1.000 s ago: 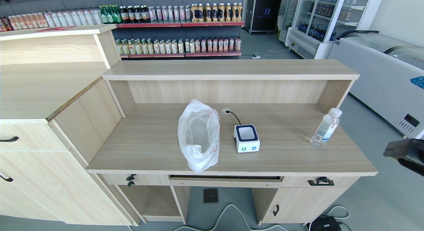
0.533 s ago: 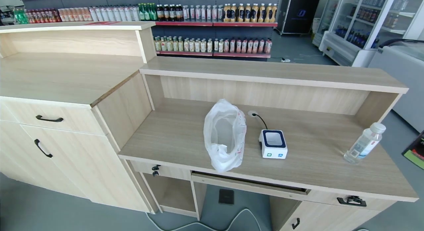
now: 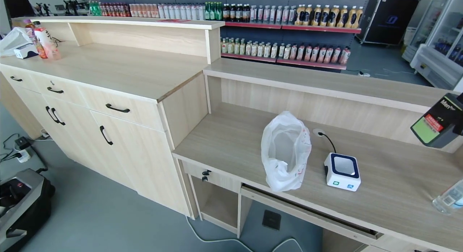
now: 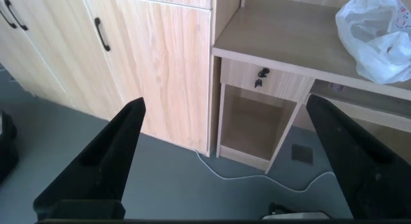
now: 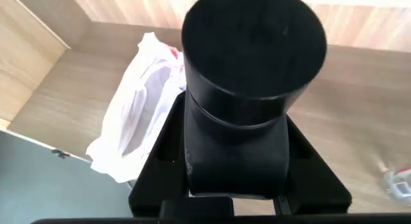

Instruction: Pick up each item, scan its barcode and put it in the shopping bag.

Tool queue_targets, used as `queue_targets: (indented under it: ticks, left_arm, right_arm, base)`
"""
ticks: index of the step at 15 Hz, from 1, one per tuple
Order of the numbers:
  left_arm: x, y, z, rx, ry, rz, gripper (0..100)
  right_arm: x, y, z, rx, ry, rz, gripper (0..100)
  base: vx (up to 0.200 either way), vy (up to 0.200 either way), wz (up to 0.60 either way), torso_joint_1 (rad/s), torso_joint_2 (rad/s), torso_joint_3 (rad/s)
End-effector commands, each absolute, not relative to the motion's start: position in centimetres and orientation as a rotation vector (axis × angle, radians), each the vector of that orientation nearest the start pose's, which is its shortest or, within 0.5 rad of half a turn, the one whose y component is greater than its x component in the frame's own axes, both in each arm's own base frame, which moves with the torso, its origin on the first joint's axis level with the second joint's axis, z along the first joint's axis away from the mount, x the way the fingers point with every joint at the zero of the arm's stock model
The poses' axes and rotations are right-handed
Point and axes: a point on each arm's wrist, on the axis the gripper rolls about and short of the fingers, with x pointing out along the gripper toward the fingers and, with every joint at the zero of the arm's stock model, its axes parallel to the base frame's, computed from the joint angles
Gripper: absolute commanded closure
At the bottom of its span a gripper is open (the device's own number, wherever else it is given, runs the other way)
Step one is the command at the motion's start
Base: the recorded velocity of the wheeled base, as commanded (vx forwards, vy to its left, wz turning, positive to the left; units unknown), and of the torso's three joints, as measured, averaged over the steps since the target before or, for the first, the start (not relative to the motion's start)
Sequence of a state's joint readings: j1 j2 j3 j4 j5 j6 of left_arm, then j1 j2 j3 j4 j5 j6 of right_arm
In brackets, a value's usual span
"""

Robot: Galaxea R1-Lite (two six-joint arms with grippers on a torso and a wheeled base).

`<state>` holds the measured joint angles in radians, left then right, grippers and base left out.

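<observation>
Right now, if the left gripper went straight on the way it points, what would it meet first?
Nothing close: the open left gripper points nearly level, out over the counter. What it meets first I cannot tell; depth is unclear.

left gripper [image 4: 225, 105] agape, right gripper [image 5: 236, 185] tight around black container [image 5: 252, 51]

water bottle [image 3: 449, 200]: cut by the head view's right edge — upper part lost
black container [image 3: 434, 122]: cropped there too
shopping bag [image 4: 379, 33]: top cropped, left wrist view
</observation>
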<state>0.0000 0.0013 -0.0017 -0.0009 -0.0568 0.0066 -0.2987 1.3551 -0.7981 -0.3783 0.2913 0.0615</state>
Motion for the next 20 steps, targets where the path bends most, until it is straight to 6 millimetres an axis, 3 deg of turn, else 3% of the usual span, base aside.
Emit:
queue_targets:
  ticks: [1,4,8,15,20]
  left_arm:
    - [-2.3,-0.1,7.6,0.006,-0.002,-0.057,0]
    - [-2.3,-0.1,7.6,0.006,0.000,-0.057,0]
    - [-2.3,-0.1,7.6,0.006,-0.002,-0.057,0]
    - [-2.3,-0.1,7.6,0.008,-0.002,-0.057,0]
    - [-2.3,-0.1,7.6,0.008,-0.002,-0.057,0]
  right_arm:
    - [26.2,-6.5,20.4,0.256,0.310,0.070,100]
    - [27.5,-8.0,17.4,0.323,0.409,0.114,100]
    - [29.0,-9.4,15.3,0.384,0.423,0.138,100]
    - [31.6,-11.2,12.7,0.348,0.366,0.120,100]
    - [32.0,-11.4,11.9,0.361,0.368,0.138,100]
  base:
    - [0.000,0.000,0.00,0.000,0.00,0.000]
    - [0.000,0.000,0.00,0.000,0.00,0.000]
    - [0.000,0.000,0.00,0.000,0.00,0.000]
    - [0.000,0.000,0.00,0.000,0.00,0.000]
    - [0.000,0.000,0.00,0.000,0.00,0.000]
